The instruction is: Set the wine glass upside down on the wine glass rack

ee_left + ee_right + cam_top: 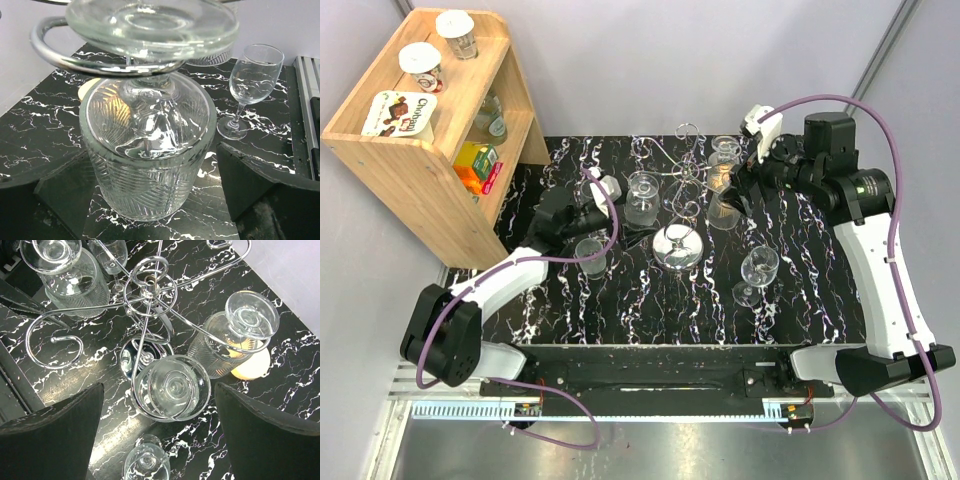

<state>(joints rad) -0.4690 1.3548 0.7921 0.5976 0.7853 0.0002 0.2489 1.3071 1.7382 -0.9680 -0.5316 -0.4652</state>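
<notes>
Black left gripper stands spread either side of the wine glass, hung upside down in a loop of the wine glass rack, foot above the wire. Back straight off the rack, level, never brushing the bowl. Right gripper hovers spread above the rack.

Lab test cell; plain grey walls; wooden shelf of props.

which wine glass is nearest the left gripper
The ribbed wine glass hanging upside down from a loop of the wine glass rack, ahead of the left gripper; the smooth glass stands upright on the table, farther off.
</notes>
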